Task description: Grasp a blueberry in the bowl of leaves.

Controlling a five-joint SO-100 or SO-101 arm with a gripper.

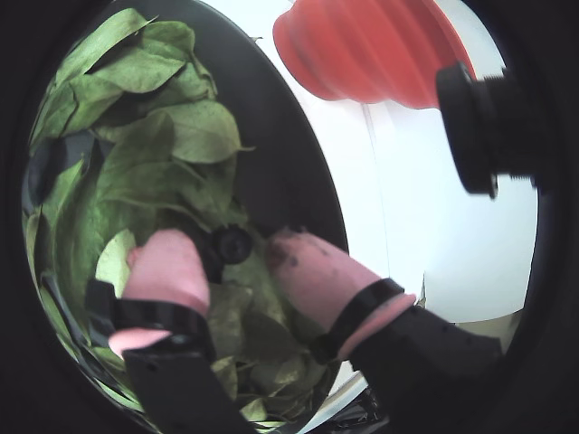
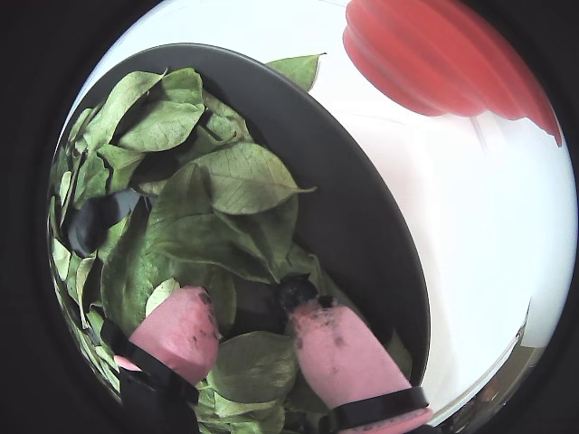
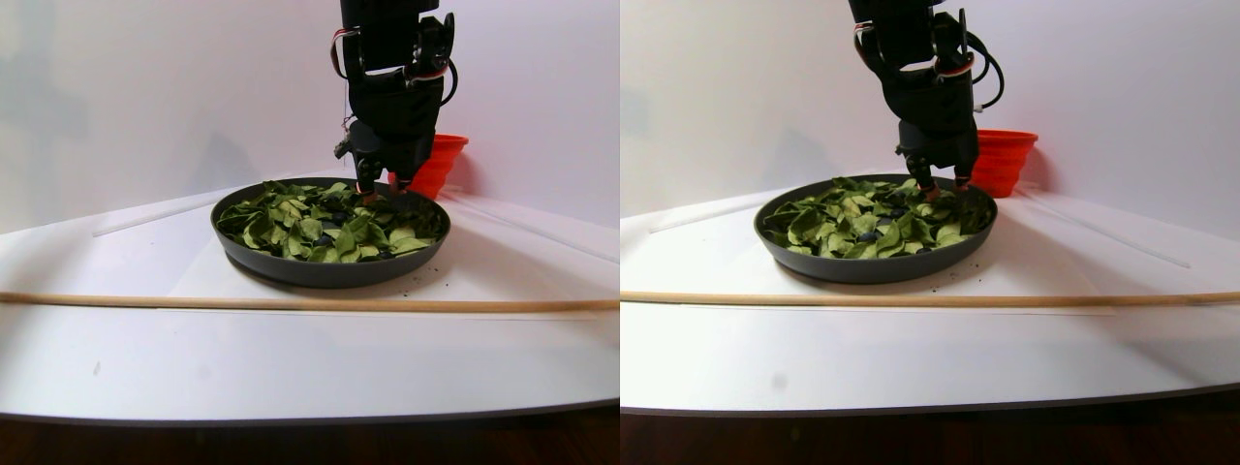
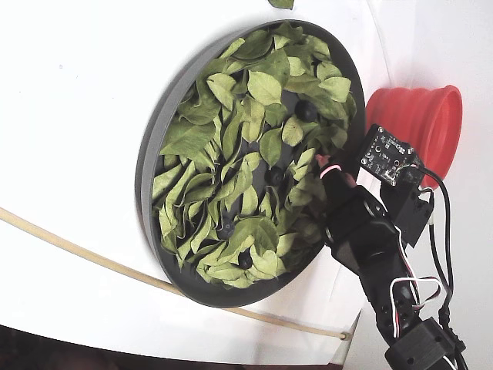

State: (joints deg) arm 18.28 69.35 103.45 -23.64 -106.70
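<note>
Pink fingers of hand flank blueberry atop leaves.

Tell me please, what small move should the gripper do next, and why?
Probably close the fingers gently. In a wrist view the gripper is open, down among the leaves in the bowl, and a dark blueberry sits between the pink fingertips, seemingly not yet pinched.

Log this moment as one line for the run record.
phase: reaching | end effector: open, fingertips down among leaves in bowl | blueberry: between pink fingers, not gripped | red cup: beside bowl, untouched
</note>
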